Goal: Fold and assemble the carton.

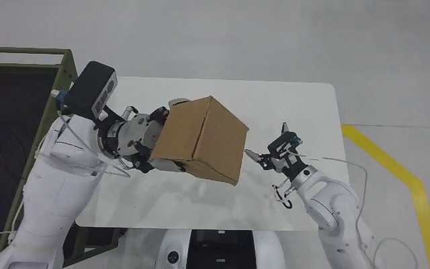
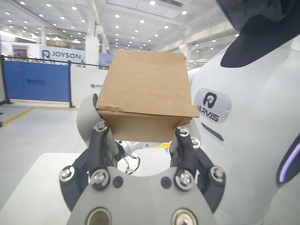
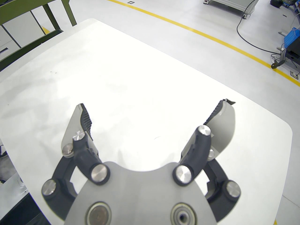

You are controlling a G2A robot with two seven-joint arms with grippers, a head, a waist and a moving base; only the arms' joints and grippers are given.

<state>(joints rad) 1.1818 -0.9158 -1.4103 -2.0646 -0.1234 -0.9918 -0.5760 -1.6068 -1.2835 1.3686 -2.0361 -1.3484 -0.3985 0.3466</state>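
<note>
Slippage risk, I judge: left gripper [image 2: 140,118] pinches the carton [image 1: 201,138] by one end above the table [image 1: 302,107]; right gripper [image 3: 153,108], spread, lends no support.

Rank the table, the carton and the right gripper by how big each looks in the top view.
1. table: largest, its white top spans most of the view.
2. carton: held up nearer the camera, which enlarges it, yet clearly second.
3. right gripper: smallest by far.
</note>
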